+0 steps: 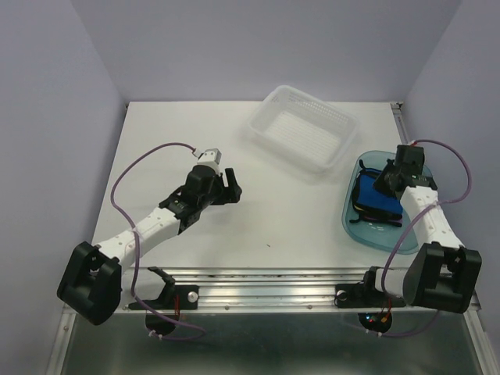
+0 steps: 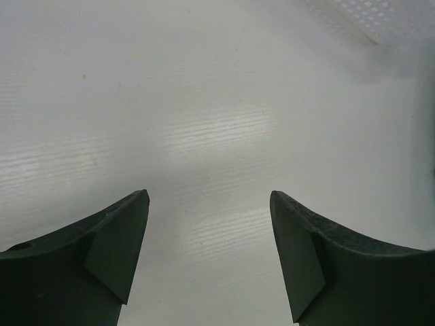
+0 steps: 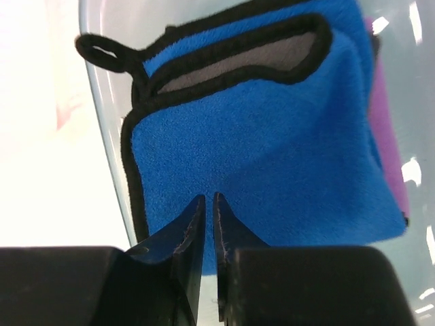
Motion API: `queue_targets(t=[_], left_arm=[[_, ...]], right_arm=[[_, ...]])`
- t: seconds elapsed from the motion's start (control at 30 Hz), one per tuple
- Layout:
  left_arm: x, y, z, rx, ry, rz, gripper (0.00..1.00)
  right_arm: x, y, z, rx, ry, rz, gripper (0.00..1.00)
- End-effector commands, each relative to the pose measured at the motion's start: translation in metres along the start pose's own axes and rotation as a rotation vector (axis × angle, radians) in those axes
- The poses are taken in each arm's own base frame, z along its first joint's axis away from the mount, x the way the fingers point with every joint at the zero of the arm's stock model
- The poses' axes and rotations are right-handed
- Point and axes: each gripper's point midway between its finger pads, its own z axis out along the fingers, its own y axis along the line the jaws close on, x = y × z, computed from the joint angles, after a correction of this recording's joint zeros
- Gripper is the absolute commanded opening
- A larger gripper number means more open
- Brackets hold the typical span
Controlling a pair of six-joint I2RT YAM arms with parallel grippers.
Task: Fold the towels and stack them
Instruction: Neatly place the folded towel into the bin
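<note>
Your right gripper [image 3: 209, 198], clenched, hovers above the blue towel [image 3: 272, 136]; left gripper [image 2: 207, 195] released; a snagged lift could undo the fold

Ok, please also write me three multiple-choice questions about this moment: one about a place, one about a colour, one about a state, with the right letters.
1. Where does the blue towel lie?
A. in the white basket
B. in the blue-green tray
C. on the bare table

2. What colour is the second cloth in the tray, at the blue towel's edge?
A. yellow
B. purple
C. orange

3. How is the left gripper?
A. open, holding nothing
B. shut on a towel
C. shut on the basket's rim

Answers:
1 B: in the top view the tray's rim runs all around the towel.
2 B: in the right wrist view a purple towel peeks out beside the blue one.
3 A: its fingers stand wide apart, with only table surface between them.
</note>
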Motion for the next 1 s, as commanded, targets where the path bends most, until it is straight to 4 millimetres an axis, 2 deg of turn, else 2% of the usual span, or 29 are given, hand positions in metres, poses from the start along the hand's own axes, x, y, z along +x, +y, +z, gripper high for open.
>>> queue_targets(t=[0.0, 0.17, 0.37, 0.53, 0.63, 0.7, 0.73, 0.8, 0.83, 0.87, 0.9, 0.93, 0.97], left_arm=[[-0.011, -0.004, 0.002, 0.015, -0.036, 0.004, 0.83], [-0.008, -0.003, 0.002, 0.012, -0.030, 0.003, 0.83], [-0.007, -0.001, 0.002, 0.006, -0.032, 0.001, 0.83], [-0.007, -0.001, 0.001, 0.006, -0.032, -0.005, 0.83], [-0.010, -0.002, -0.001, 0.007, -0.042, -0.007, 0.83], [-0.013, -0.002, -0.004, 0.003, -0.051, -0.011, 0.83], [-0.016, -0.001, -0.006, -0.003, -0.058, -0.014, 0.83], [-0.023, -0.002, -0.014, -0.008, -0.077, -0.019, 0.84], [-0.030, -0.001, -0.018, -0.024, -0.099, -0.027, 0.85], [-0.035, 0.000, -0.022, -0.032, -0.114, -0.033, 0.86], [-0.044, -0.001, -0.032, -0.038, -0.143, -0.044, 0.87], [-0.055, 0.002, -0.038, -0.066, -0.186, -0.071, 0.88], [-0.063, 0.002, -0.045, -0.082, -0.203, -0.080, 0.88]], right_arm=[[0.005, 0.011, 0.016, -0.065, 0.017, 0.019, 0.15], [0.009, 0.009, 0.037, -0.042, 0.024, 0.041, 0.14], [0.013, -0.006, 0.052, 0.043, 0.026, 0.056, 0.14], [0.021, -0.011, 0.055, 0.057, 0.029, 0.064, 0.17], [0.015, -0.006, 0.051, 0.033, 0.010, 0.061, 0.18], [-0.003, 0.004, 0.038, -0.010, -0.037, 0.056, 0.20], [-0.012, 0.009, 0.030, -0.031, -0.060, 0.055, 0.23], [-0.034, 0.023, 0.010, -0.091, -0.115, 0.055, 0.43], [-0.049, 0.029, -0.009, -0.124, -0.173, 0.056, 0.55], [-0.056, 0.031, -0.019, -0.137, -0.202, 0.061, 0.67], [-0.064, 0.034, -0.033, -0.151, -0.234, 0.069, 0.91], [-0.069, 0.036, -0.043, -0.165, -0.258, 0.073, 1.00], [-0.075, 0.037, -0.062, -0.181, -0.294, 0.077, 1.00]])
